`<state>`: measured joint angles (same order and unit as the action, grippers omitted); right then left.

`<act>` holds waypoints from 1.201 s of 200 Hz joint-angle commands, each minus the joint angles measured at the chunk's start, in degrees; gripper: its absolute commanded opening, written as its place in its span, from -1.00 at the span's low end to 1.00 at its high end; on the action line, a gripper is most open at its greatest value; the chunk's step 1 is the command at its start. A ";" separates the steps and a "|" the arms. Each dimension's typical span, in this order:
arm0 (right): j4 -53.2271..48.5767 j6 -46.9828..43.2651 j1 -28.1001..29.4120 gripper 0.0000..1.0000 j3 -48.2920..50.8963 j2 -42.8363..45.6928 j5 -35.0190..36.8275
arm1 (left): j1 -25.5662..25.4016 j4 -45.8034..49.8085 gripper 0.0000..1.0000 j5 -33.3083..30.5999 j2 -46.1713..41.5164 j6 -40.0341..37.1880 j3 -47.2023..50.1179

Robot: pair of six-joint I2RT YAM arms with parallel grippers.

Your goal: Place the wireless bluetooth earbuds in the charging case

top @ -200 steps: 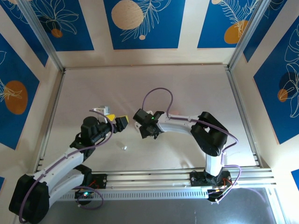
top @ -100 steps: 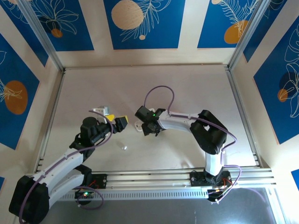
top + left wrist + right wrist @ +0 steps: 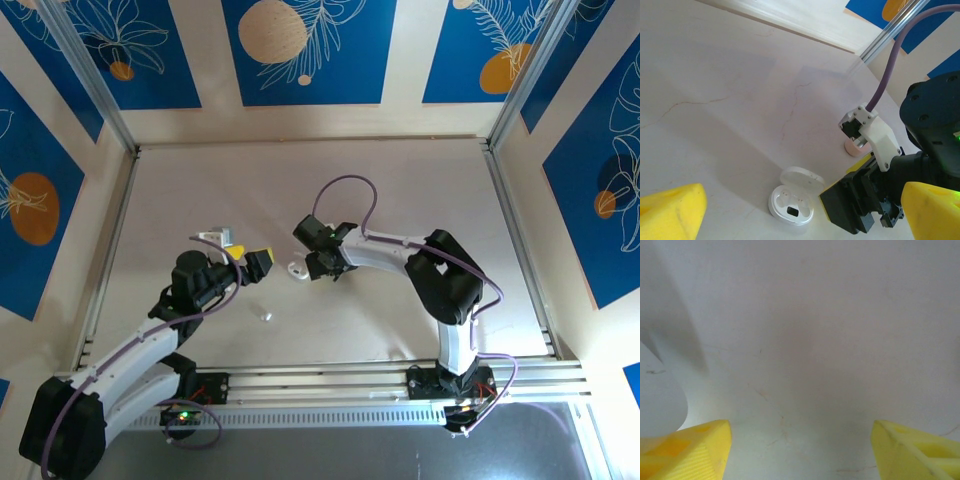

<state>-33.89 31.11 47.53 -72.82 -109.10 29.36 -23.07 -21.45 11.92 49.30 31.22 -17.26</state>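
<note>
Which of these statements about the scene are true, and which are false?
1. The white pebble-shaped plastic charging case has its lid open. True.
2. The right arm's jaws are clamped on that case. False: they stand open, with only the bare pale table between them.
3. A tiny white plastic earbud lies on the table, apart from the case. True.
4. The left arm's jaws are shut. False: they stand wide open and hold nothing.

Blue wall panels [image 3: 300,50] carry white leaf outlines with cream and orange discs. The table [image 3: 420,200] is pale cream, faintly veined. The open white case [image 3: 792,202] sits near a pink case [image 3: 856,148]. The left pincer [image 3: 250,257] is yellow-tipped; the cable [image 3: 896,55] is purple.
</note>
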 commanded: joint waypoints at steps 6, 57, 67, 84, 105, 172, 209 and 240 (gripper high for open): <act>0.27 -1.05 -0.98 0.48 -2.02 -0.94 -2.50 | 0.83 0.10 0.99 0.47 -0.96 0.68 0.64; 0.67 -1.15 -1.73 0.47 -2.71 -1.10 -4.23 | 0.92 0.01 0.99 0.62 -1.05 0.81 0.64; 0.75 -1.14 -1.89 0.48 -2.51 -0.62 -4.97 | 0.92 -0.08 0.99 0.81 -1.30 0.86 0.64; 0.84 -0.82 -1.91 0.48 -1.67 1.15 -5.61 | 0.92 0.01 0.99 1.06 -2.54 0.94 0.89; 1.45 0.25 -1.92 0.48 0.64 5.12 -6.72 | 0.90 0.35 0.99 0.78 -5.36 0.95 1.50; 4.48 2.81 -2.01 0.60 13.51 25.61 -11.62 | 0.89 1.31 0.99 0.91 -20.51 0.68 4.77; 5.00 3.94 -3.41 0.80 21.78 39.87 -17.52 | 0.91 5.08 0.99 0.00 -27.28 -1.03 4.69; 7.20 5.51 -6.35 0.98 28.96 50.62 -25.17 | 0.87 6.16 0.99 -0.61 -25.63 -3.21 3.87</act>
<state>-28.45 34.79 43.16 -48.47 -64.93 12.51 -22.76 -17.61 11.90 22.31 30.52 -12.84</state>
